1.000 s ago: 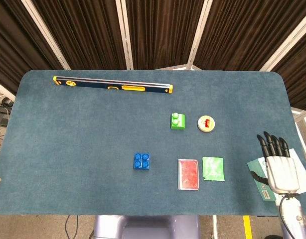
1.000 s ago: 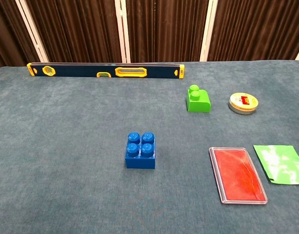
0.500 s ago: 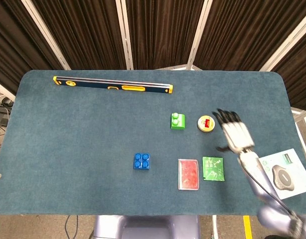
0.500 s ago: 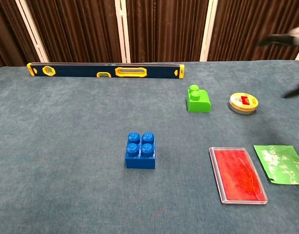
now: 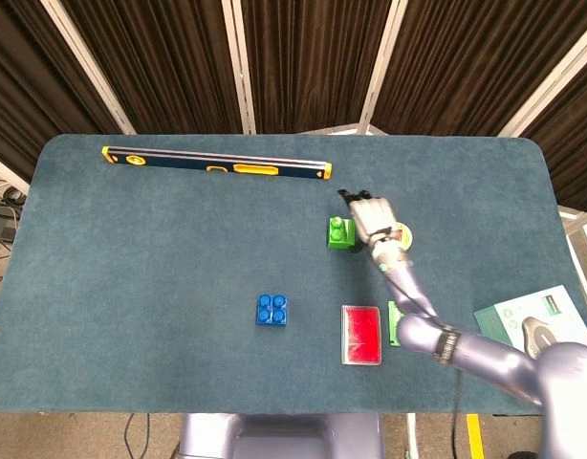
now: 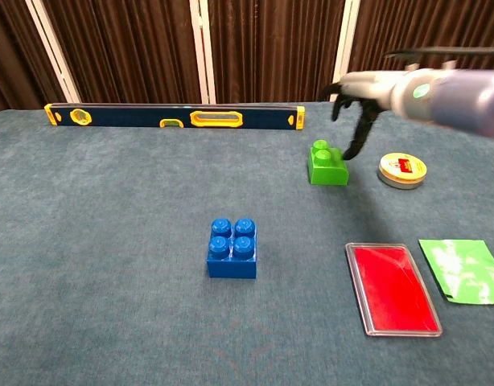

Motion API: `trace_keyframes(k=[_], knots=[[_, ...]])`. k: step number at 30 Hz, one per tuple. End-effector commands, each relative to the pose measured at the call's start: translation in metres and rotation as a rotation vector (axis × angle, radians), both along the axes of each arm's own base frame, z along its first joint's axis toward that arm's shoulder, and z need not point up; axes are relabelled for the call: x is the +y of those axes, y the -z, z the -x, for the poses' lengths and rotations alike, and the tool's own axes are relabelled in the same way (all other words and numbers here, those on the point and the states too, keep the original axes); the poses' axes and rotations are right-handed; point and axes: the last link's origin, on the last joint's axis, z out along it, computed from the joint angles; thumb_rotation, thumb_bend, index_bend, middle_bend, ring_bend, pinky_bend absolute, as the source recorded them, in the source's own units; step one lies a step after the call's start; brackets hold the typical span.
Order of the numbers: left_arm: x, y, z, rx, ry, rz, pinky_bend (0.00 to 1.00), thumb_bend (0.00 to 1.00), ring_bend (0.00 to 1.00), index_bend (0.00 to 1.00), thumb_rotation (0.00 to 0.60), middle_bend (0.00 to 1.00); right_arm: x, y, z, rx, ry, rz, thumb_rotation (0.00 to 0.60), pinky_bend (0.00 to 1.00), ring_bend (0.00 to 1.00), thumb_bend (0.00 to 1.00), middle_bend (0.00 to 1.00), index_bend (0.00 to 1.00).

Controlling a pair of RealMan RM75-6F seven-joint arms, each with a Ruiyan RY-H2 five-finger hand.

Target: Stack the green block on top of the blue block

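The green block (image 5: 340,232) (image 6: 327,165) stands on the blue cloth, right of centre and toward the back. Nearer me and to the left sits the blue block (image 5: 271,310) (image 6: 232,248), studs up and bare. My right hand (image 5: 372,215) (image 6: 361,103) hovers just over the green block's right side, fingers spread and pointing down, holding nothing. One dark fingertip (image 6: 351,149) hangs close beside the block's right edge; I cannot tell whether it touches. Only the tip of my left hand shows, at the head view's left edge.
A long spirit level (image 5: 217,164) (image 6: 174,117) lies along the back. A round tin (image 6: 401,170) sits right of the green block, under my hand. A red card case (image 5: 361,335) (image 6: 392,288) and a green packet (image 6: 464,270) lie front right. A box (image 5: 537,320) sits at the right edge.
My right hand has swept from the table's right edge leftward and back, past the tin, to above the green block. Both blocks have stayed put.
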Motion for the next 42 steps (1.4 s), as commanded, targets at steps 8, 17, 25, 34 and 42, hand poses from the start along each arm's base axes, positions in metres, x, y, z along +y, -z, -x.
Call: trace_keyframes(k=[8, 17, 25, 34, 42], knots=[[-0.004, -0.001, 0.003, 0.001, -0.009, -0.008, 0.0, 0.0, 0.0, 0.0, 0.6, 0.0, -0.011, 0.036, -0.009, 0.088, 0.024, 0.021, 0.6, 0.4, 0.18, 0.0, 0.28, 0.13], [-0.003, -0.001, 0.004, 0.002, -0.018, -0.005, 0.0, 0.0, 0.0, 0.0, 0.6, 0.0, -0.017, 0.043, 0.0, 0.117, 0.051, 0.018, 0.6, 0.44, 0.21, 0.0, 0.32, 0.17], [-0.002, 0.001, 0.004, 0.006, -0.018, 0.006, 0.0, 0.0, 0.0, 0.0, 0.6, 0.0, -0.02, 0.044, 0.008, 0.126, 0.061, 0.027, 0.6, 0.6, 0.43, 0.03, 0.55, 0.44], [-0.002, 0.004, 0.001, 0.004, -0.004, 0.022, 0.0, 0.0, 0.0, 0.0, 0.6, 0.0, 0.0, 0.021, -0.02, 0.084, -0.186, 0.004, 0.6, 0.63, 0.47, 0.14, 0.59, 0.48], [-0.007, 0.005, -0.005, 0.005, 0.029, 0.029, 0.0, 0.0, 0.0, 0.0, 0.6, 0.0, 0.068, -0.02, -0.063, 0.032, -0.567, -0.132, 0.6, 0.63, 0.47, 0.23, 0.59, 0.48]])
